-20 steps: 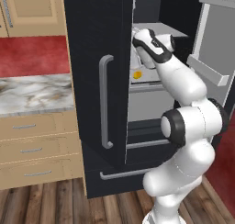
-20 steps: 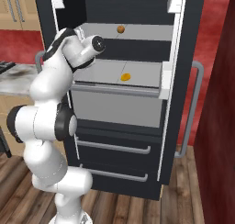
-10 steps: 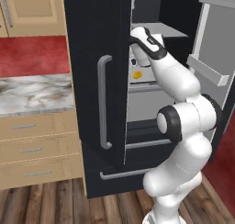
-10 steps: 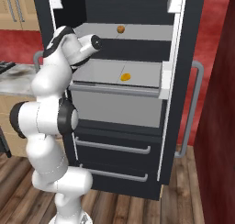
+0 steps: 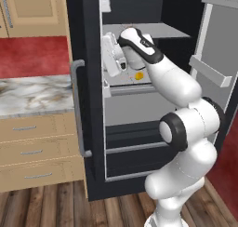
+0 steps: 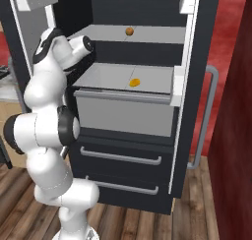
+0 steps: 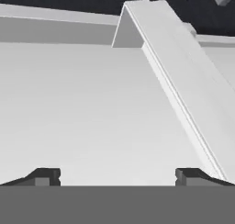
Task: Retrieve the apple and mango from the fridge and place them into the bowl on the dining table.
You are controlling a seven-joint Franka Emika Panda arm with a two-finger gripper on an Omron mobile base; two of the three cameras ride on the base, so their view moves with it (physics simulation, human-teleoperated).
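The black fridge (image 6: 123, 185) stands open, its left door (image 5: 86, 44) swung out. On the middle grey shelf lies the small yellow-orange mango (image 6: 134, 81), also seen just right of my hand (image 5: 138, 76). The apple (image 6: 129, 31), small, round and brownish, rests on the shelf above. My gripper (image 5: 113, 65) is up at the fridge's left side, close to the inside of the left door and left of the mango. It is open (image 7: 117, 176), with nothing between the fingertips (image 7: 43, 176); a pale grey surface with a raised ridge lies ahead of it. The bowl and dining table are out of view.
A marble counter (image 5: 32, 93) on tan drawers (image 5: 37, 151) adjoins the fridge's left. The right door (image 5: 218, 68) stands open with grey door shelves. Two drawers with bar handles (image 6: 120, 158) lie below the shelves. A red wall (image 6: 236, 111) is on the right.
My hand has swung left towards the left door, away from the mango. That door now stands wider open than before. The fruits have not moved.
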